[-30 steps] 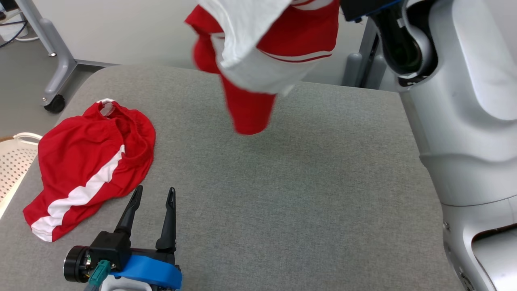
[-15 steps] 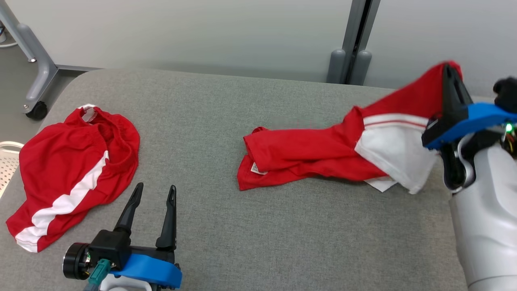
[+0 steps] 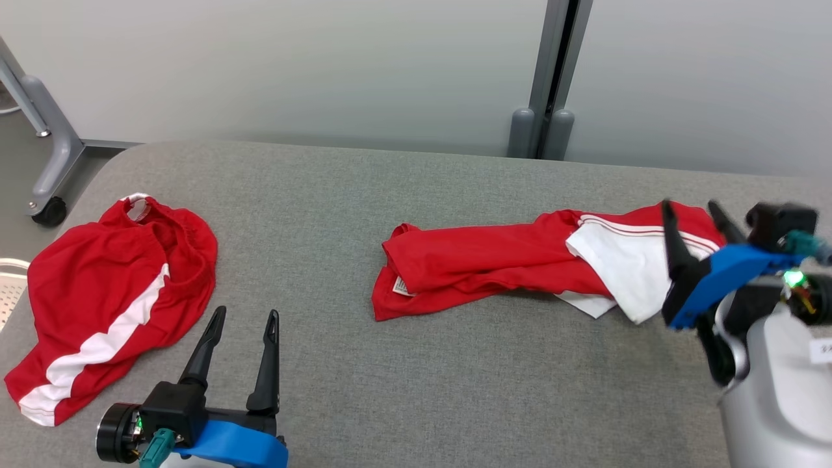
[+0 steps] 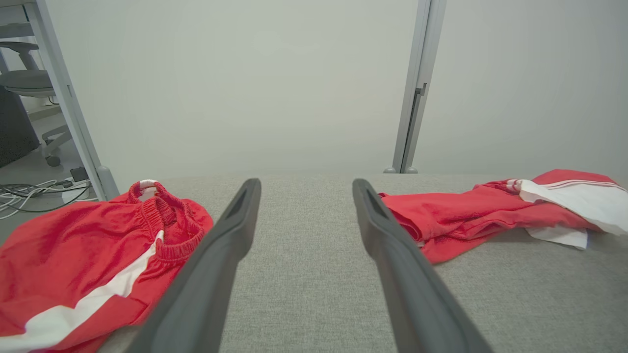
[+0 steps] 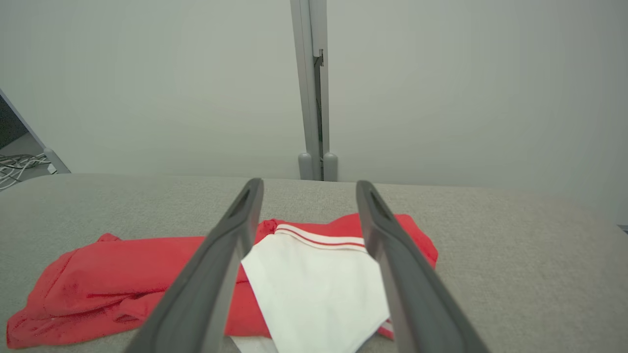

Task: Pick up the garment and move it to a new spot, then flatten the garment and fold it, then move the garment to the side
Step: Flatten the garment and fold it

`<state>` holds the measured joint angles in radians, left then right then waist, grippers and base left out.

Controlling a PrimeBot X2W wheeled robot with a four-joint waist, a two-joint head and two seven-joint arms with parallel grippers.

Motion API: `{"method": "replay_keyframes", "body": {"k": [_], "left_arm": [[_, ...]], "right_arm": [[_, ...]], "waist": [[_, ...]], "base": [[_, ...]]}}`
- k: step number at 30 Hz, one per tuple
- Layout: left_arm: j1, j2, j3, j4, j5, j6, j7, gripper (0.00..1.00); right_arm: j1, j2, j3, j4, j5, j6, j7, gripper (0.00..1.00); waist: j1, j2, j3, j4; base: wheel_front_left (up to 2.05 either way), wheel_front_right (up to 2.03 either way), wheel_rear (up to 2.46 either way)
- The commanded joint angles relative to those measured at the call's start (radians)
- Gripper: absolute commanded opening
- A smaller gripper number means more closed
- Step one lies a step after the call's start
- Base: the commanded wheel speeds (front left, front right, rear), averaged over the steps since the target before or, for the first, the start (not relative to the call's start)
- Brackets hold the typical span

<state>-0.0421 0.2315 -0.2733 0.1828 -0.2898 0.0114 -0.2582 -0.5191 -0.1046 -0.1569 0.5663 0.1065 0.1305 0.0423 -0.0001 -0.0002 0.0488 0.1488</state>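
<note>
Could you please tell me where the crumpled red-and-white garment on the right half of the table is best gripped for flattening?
The garment lies as a long strip; grip, probably, its red left end by the label, where the doubled edge looks raised off the table, with the left tool coming from the near side.

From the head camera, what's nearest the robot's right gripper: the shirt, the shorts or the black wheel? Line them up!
1. Red-and-white shirt, right by the right gripper.
2. Red shorts, far left.
3. Black wheel, on the floor, farther left.
</note>
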Motion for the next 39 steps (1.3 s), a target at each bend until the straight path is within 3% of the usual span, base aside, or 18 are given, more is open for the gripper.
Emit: {"method": "replay_keyframes", "body": {"k": [1, 6, 11, 21, 31, 39], "left_arm": [[0.006, 0.006, 0.0, -0.006, -0.003, 0.005, 0.001, 1.0], [0.007, 0.009, -0.001, -0.019, -0.009, 0.008, 0.005, 1.0], [-0.017, 0.008, -0.007, -0.027, -0.011, 0.004, 0.006, 1.0], [-0.05, 0.02, -0.002, -0.03, -0.014, 0.003, 0.001, 1.0], [-0.071, 0.018, -0.006, -0.027, -0.018, -0.003, -0.002, 1.0], [-0.073, 0.018, -0.006, -0.017, -0.022, -0.003, -0.004, 1.0]], "right_arm": [[0.052, 0.004, 0.014, -0.032, -0.01, 0.0, 0.025, 1.0], [0.182, 0.017, 0.064, -0.153, -0.053, 0.0, 0.123, 1.0], [0.239, 0.022, 0.055, -0.188, -0.128, 0.0, 0.175, 1.0], [0.145, -0.006, 0.094, -0.033, -0.242, 0.0, 0.195, 1.0], [0.045, -0.03, 0.072, 0.104, -0.366, 0.0, 0.165, 1.0], [0.012, -0.031, 0.008, 0.131, -0.465, 0.0, 0.131, 1.0]], "waist": [[0.0001, 0.0002, -0.003, -0.005], [0.0001, 0.0002, 0.01, -0.008], [0.0001, 0.0002, 0.04, 0.0], [0.0001, 0.0002, 0.1, 0.023], [0.0001, 0.0002, 0.138, 0.057], [0.0001, 0.0002, 0.137, 0.067]], "base": [[0.0, 0.0, 0.0], [0.0, 0.0, 0.0], [0.0, 0.0, 0.0], [0.0, 0.0, 0.0], [0.0, 0.0, 0.0], [0.0, 0.0, 0.0]]}}
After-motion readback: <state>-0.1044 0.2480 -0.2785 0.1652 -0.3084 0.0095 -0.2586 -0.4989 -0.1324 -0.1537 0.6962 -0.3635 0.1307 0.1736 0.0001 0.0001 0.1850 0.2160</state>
